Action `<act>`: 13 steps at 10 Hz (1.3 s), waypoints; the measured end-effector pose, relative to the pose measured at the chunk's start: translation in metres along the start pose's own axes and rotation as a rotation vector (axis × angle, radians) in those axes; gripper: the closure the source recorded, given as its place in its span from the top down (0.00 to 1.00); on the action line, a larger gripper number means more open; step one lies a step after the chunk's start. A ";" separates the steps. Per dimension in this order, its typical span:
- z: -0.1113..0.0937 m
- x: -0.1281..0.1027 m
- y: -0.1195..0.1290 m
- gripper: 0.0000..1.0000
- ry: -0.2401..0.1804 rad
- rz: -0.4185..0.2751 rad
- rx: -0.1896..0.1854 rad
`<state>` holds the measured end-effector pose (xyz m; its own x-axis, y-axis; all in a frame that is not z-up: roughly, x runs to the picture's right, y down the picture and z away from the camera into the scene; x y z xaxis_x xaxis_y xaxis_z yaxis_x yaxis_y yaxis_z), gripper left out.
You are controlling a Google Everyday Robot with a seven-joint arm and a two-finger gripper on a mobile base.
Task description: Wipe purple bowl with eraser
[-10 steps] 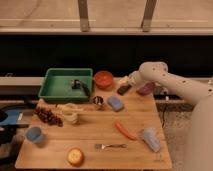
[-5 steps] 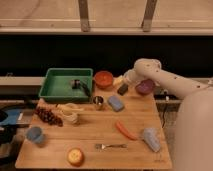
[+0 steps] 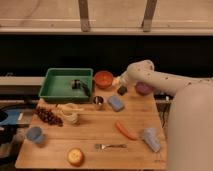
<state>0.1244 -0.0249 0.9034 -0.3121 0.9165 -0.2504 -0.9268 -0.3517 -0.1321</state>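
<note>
Clutter covered the pale wooden table (image 3: 92, 127) when we looked on. Nearest us were a round orange fruit (image 3: 76, 156) and a metal fork (image 3: 111, 146), flanked by a small blue cup (image 3: 34, 134) at the left and a tipped-over pale-blue cup (image 3: 151, 138) at the right. Beyond them we saw an orange carrot (image 3: 126, 130), a bunch of dark grapes (image 3: 48, 116), a cream-coloured bowl (image 3: 71, 114), a small metal cup (image 3: 98, 102) and a light-blue rounded pad (image 3: 116, 103). Farther back, the white arm (image 3: 160, 82) reached in from the right. Its gripper (image 3: 120, 85) was still well above the table, near the small dark rectangular eraser (image 3: 122, 91). The eraser lay between the orange-red bowl (image 3: 104, 79) and the small dull-purple bowl (image 3: 143, 88), near the latter but apart from it. The gripper did not clasp the eraser. At the far left sat a green plastic tray (image 3: 60, 84) with a dark object (image 3: 80, 85) inside.
</note>
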 end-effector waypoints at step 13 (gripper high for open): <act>0.027 0.030 -0.006 0.68 -0.022 0.214 -0.030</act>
<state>0.1153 0.0096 0.9230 -0.5058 0.8243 -0.2545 -0.8324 -0.5438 -0.1070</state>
